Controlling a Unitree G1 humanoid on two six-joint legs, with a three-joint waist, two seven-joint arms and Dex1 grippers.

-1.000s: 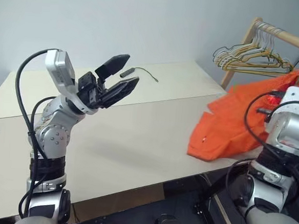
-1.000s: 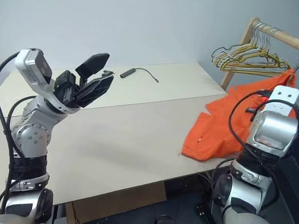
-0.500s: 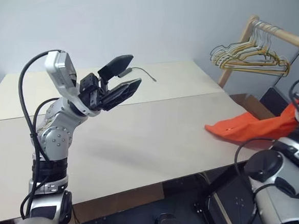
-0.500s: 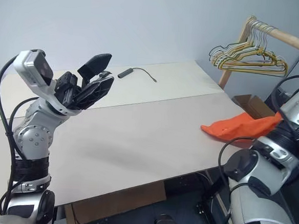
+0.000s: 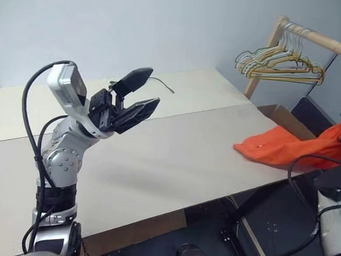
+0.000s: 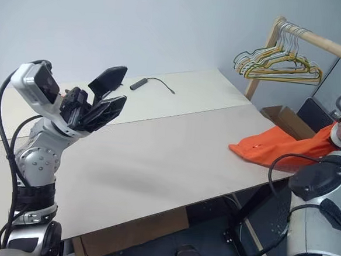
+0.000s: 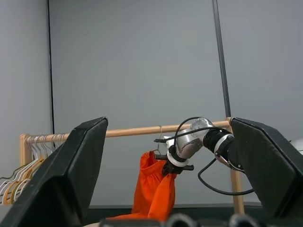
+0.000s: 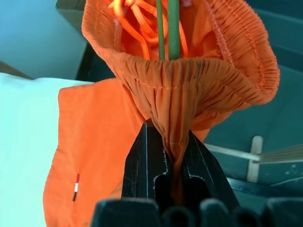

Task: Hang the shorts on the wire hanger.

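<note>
The right pincer was seen clamped on the gathered waistband of the shorts, a fold of the orange cloth being pinched between its two black fingers. In the left wrist view the shorts were held up just under the wooden rail, the cloth hanging down from the grip. In the head views the lower part of the shorts lay draped over the right edge of the bench, the rest being stretched to the right towards the raised arm. Inside the waistband opening two thin green wires were seen, probably the wire hanger, though its hook and shoulders could not be made out. The left pincer was held raised above the left part of the bench, its fingers spread wide with nothing between them. A cluster of pale hangers was seen on the rail at the far right, and a dark cable lay at the far side of the bench
</note>
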